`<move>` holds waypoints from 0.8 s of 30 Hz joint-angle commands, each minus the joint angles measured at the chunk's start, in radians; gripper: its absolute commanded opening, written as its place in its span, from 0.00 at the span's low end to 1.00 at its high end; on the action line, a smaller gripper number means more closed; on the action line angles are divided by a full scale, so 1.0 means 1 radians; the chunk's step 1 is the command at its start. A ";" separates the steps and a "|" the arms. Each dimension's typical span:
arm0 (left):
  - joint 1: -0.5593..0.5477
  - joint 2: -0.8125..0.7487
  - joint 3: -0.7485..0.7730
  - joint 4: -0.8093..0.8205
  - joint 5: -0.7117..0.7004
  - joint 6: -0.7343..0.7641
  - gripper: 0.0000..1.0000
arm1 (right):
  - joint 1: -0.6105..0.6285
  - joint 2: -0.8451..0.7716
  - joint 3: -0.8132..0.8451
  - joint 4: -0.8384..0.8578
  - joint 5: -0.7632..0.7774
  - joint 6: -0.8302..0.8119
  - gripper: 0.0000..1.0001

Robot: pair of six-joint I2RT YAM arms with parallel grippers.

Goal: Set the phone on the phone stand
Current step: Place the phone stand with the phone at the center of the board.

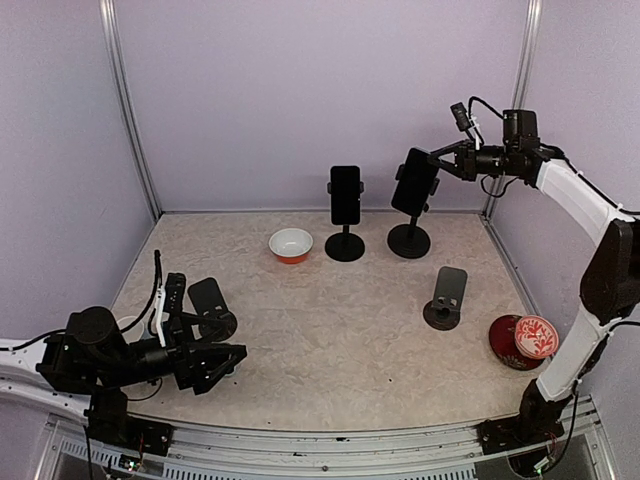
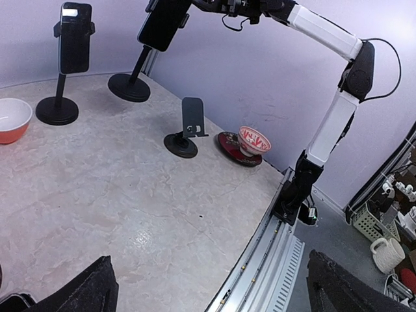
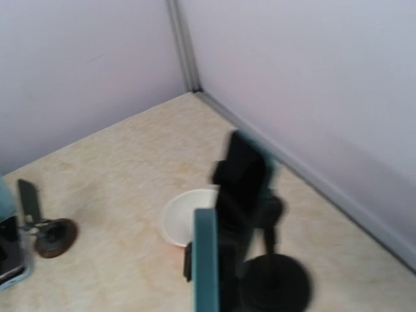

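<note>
The right pincer is clamped on the upper edge of the phone. The phone hangs tilted at its fingertips against the head of the phone stand just below, and I cannot tell whether it is seated. I judge the phone stiff, smooth, fairly light and breakable, best pinched across its thin edges. Beyond the pincer a second stand carries another phone, then comes a white bowl, apparently empty. Back toward the arm's base a cup, contents unclear, sits on a red plate, and far across, the left pincer gapes apart, holding nothing.
</note>
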 commanded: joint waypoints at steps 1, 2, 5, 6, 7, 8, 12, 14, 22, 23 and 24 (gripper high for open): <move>-0.006 -0.044 0.031 -0.017 0.011 0.000 0.99 | -0.066 0.064 0.125 0.152 -0.140 -0.058 0.00; -0.006 -0.044 0.034 -0.019 0.013 0.000 0.99 | -0.076 0.092 0.155 0.131 -0.146 -0.076 0.00; -0.006 -0.039 0.040 -0.028 0.014 0.002 0.99 | -0.105 0.191 0.254 0.069 -0.158 -0.087 0.00; -0.006 -0.041 0.041 -0.028 0.013 0.000 0.99 | -0.115 0.220 0.267 0.082 -0.175 -0.072 0.00; -0.006 -0.043 0.041 -0.029 0.011 0.001 0.99 | -0.127 0.235 0.266 0.111 -0.189 -0.042 0.00; -0.006 -0.044 0.039 -0.029 0.012 -0.001 0.99 | -0.135 0.247 0.257 0.145 -0.199 -0.019 0.00; -0.006 -0.043 0.046 -0.038 0.018 0.003 0.99 | -0.152 0.281 0.243 0.191 -0.192 0.005 0.00; -0.006 -0.042 0.051 -0.047 0.016 0.007 0.99 | -0.155 0.291 0.228 0.205 -0.182 0.007 0.00; -0.006 -0.031 0.078 -0.050 0.017 0.047 0.99 | -0.156 0.325 0.201 0.232 -0.185 0.034 0.01; -0.006 -0.031 0.079 -0.050 0.018 0.048 0.99 | -0.156 0.321 0.190 0.241 -0.187 0.038 0.08; -0.006 -0.030 0.079 -0.049 0.019 0.050 0.99 | -0.156 0.317 0.178 0.245 -0.186 0.037 0.12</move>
